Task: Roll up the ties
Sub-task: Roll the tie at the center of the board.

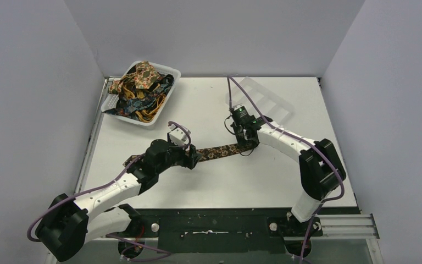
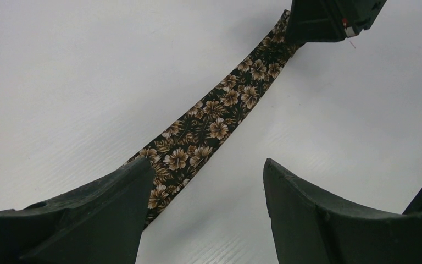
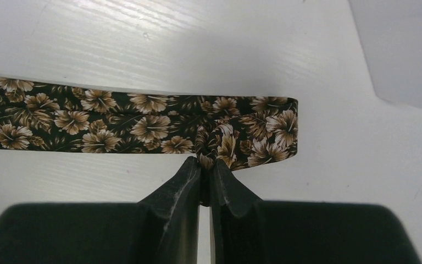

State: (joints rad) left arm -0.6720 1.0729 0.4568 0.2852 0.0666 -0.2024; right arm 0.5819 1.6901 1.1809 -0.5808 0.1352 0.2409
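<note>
Top external view: a dark brown floral tie [image 1: 225, 150] is being held flat at the table's [image 1: 209, 104] centre, running from 9 to 3 o'clock. Its 3 o'clock end is being pinched by the right gripper [image 3: 206, 165], fingers clamped on a bunched fold. The left gripper [image 2: 206, 168] is being held spread apart over the tie's middle. More ties [image 1: 143, 82] are being kept heaped in a white basket [image 1: 122, 116] at 11 o'clock.

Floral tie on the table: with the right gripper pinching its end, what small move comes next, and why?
Probably open the right gripper to release the pinched end, then close the left gripper on the tie: the floral tie lies flat, unrolled, and the left stands open, holding nothing.
</note>
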